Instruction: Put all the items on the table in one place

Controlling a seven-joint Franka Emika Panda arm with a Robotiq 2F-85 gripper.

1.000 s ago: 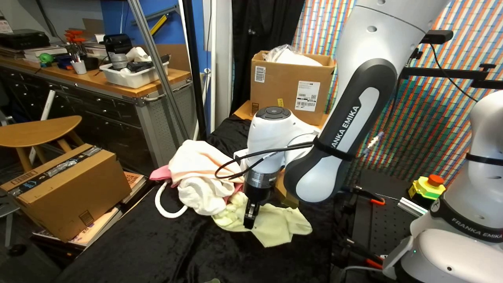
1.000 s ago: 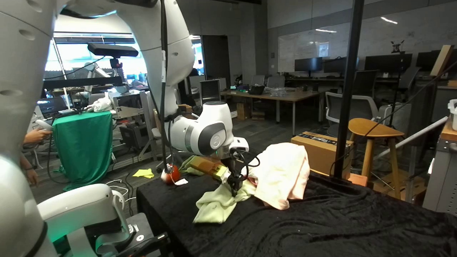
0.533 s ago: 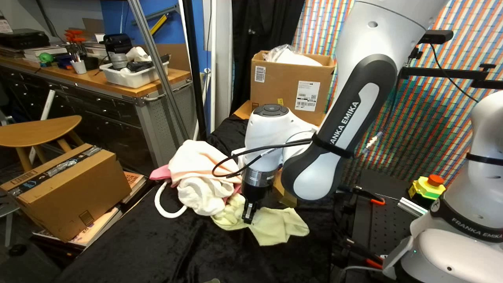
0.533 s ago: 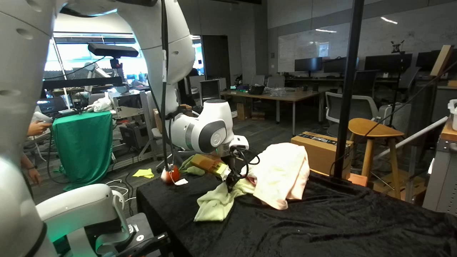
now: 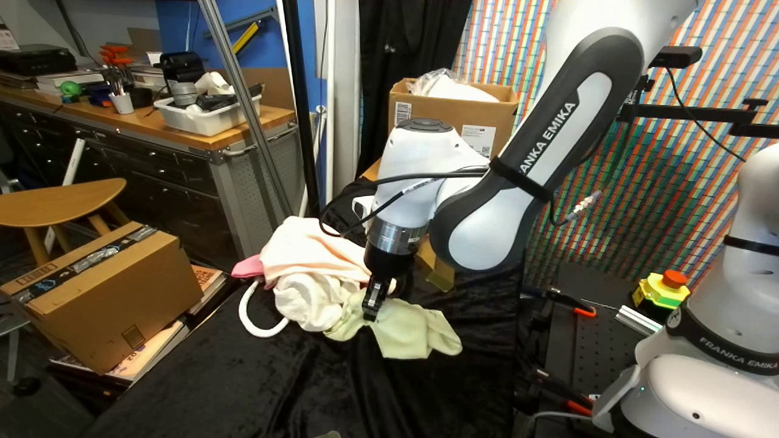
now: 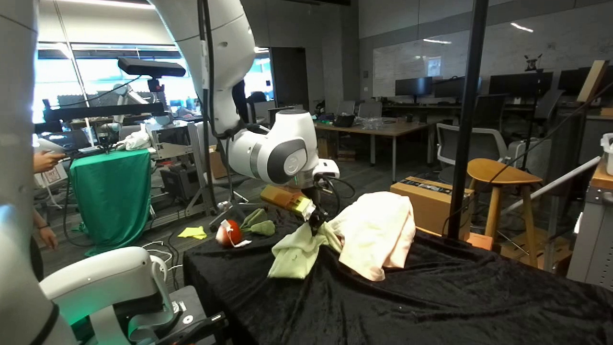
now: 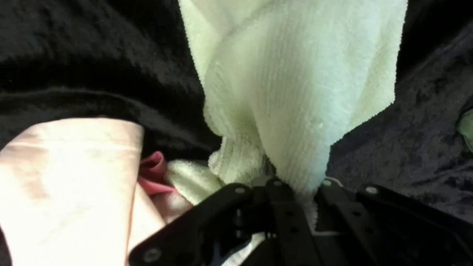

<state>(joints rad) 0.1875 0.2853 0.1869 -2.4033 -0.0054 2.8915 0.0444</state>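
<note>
A light green cloth rises into my gripper, which is shut on a pinched fold of it. In an exterior view the gripper stands a little above the table, with the green cloth drooping below and lying partly on the black-covered table. Right beside it is a heap of a pale pink cloth and a white cloth, with a deeper pink edge. An orange-red round item with a tag and a darker green item lie apart from the heap.
An amber box-like piece juts out beside the wrist; how it is fixed is unclear. At the table's back stands a large cardboard box. A dark post rises by the table edge. A loose cable loops from the arm.
My gripper has closed on the light green cloth and moved up, slightly towards the pink and white heap. The green cloth has been lifted in part and dragged along. The heap has barely moved.
</note>
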